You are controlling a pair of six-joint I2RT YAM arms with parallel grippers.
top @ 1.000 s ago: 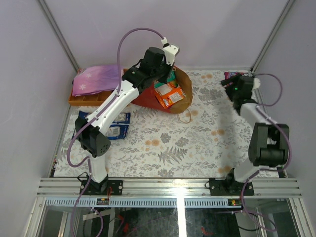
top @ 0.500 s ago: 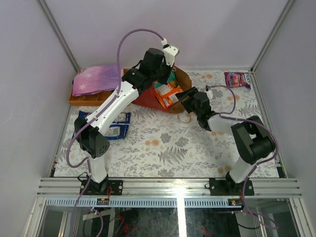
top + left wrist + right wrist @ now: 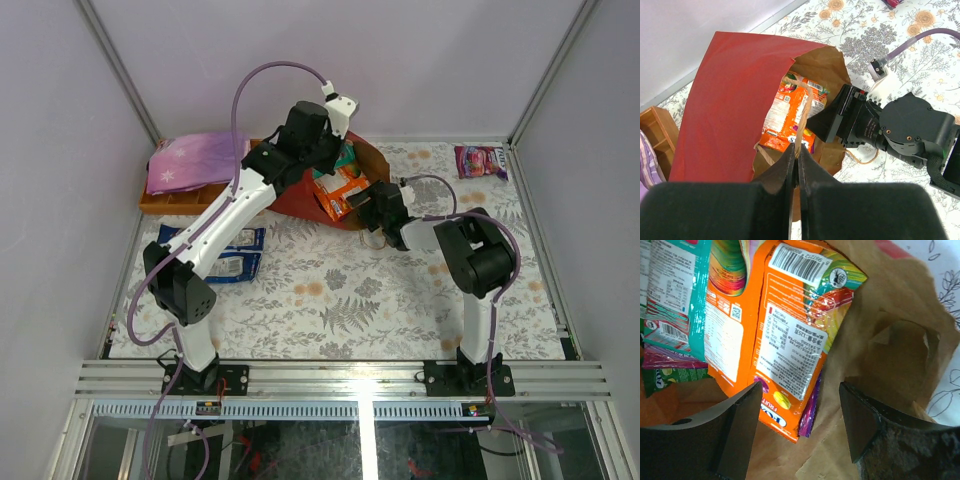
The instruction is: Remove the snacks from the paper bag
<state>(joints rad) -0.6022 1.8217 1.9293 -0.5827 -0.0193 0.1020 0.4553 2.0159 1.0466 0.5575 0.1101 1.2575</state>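
Note:
The paper bag [image 3: 372,176], red outside and brown inside, lies at the back centre with its mouth facing right. My left gripper [image 3: 326,158] is above it, shut on the bag's thin loop handle [image 3: 805,112] and holding the mouth open. My right gripper [image 3: 366,203] is open at the mouth, its jaws [image 3: 800,407] on either side of the lower corner of an orange snack packet [image 3: 790,340] without touching it. Teal [image 3: 675,285], green [image 3: 662,377] and purple [image 3: 810,412] packets lie under and beside the orange one inside the bag [image 3: 890,345].
A magenta packet [image 3: 479,160] lies at the back right corner. Blue-and-white packets [image 3: 228,252] lie at the left. A wooden tray [image 3: 165,203] with a folded purple cloth [image 3: 195,160] stands at the back left. The bag's other handle loop [image 3: 376,238] lies on the floral table.
My right arm has swung from the back right corner, where the magenta packet now lies, over to the bag's mouth. My left gripper stays on the handle, shifted slightly.

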